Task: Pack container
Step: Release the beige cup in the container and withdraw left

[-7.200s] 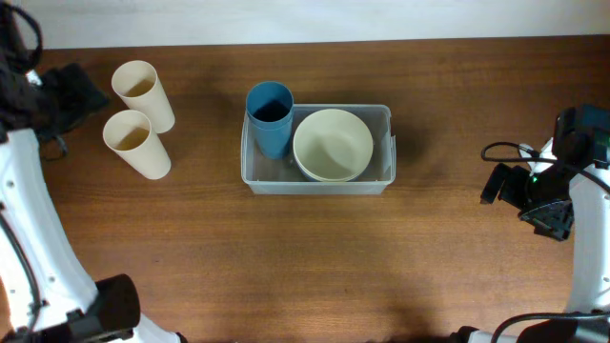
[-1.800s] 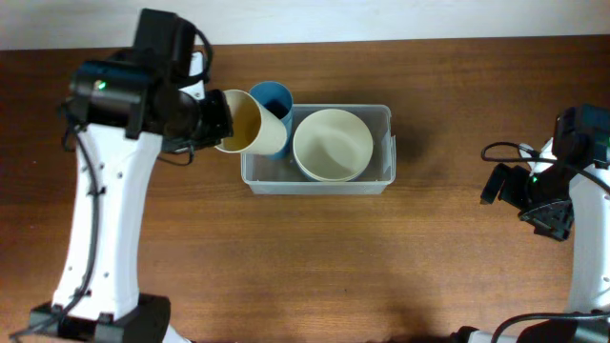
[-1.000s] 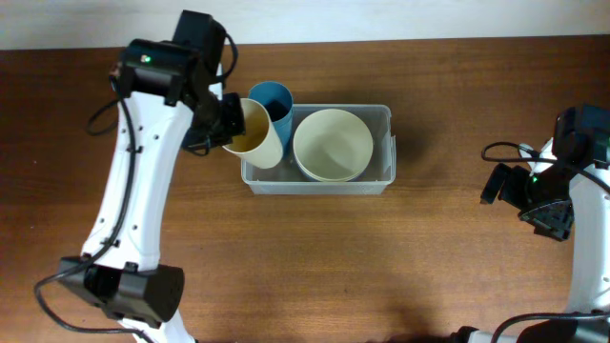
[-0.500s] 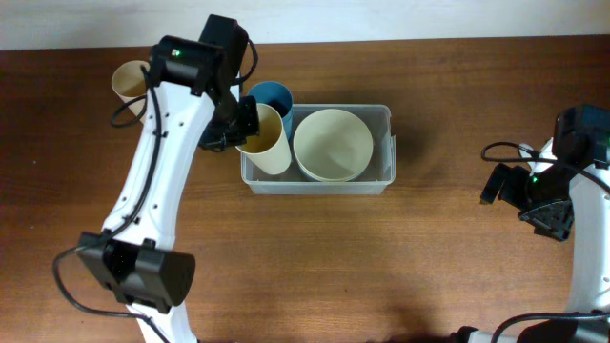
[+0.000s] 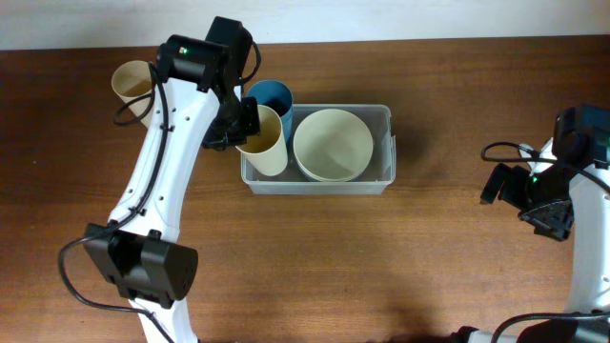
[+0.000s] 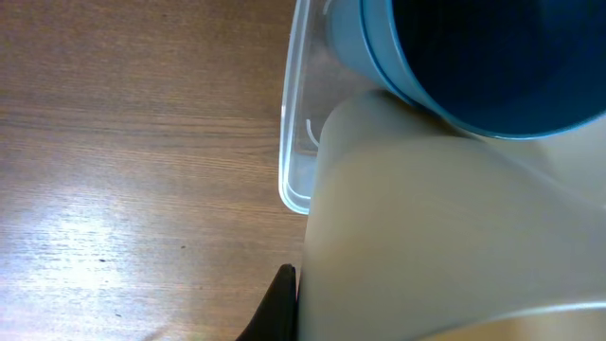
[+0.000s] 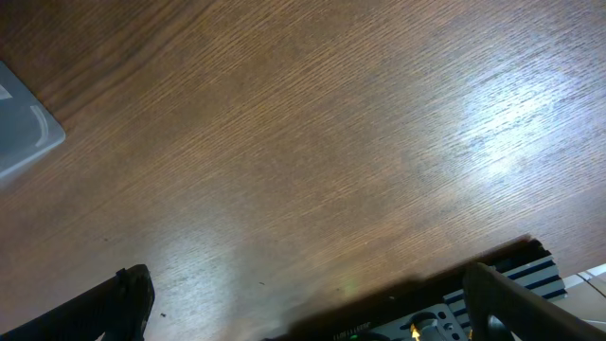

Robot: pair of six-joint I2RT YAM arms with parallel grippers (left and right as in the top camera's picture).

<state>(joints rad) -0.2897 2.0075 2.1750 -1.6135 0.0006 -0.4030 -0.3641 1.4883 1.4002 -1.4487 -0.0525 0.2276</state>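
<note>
Though right tool (image 7: 303, 284) wide, left tool (image 5: 235, 130) tight on cream cup (image 5: 264, 145) beside blue cup (image 5: 271, 97).

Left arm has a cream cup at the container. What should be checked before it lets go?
1. Grip of left tool on cream cup: ok, shut on it.
2. Cup's base within container walls: ok.
3. Cup seated on the container floor: cannot tell.
4. Gap to blue cup: cannot tell.
5. Idle right tool open, far from container: ok.
6. Everything packed: not ok, second cream cup on the table.
</note>
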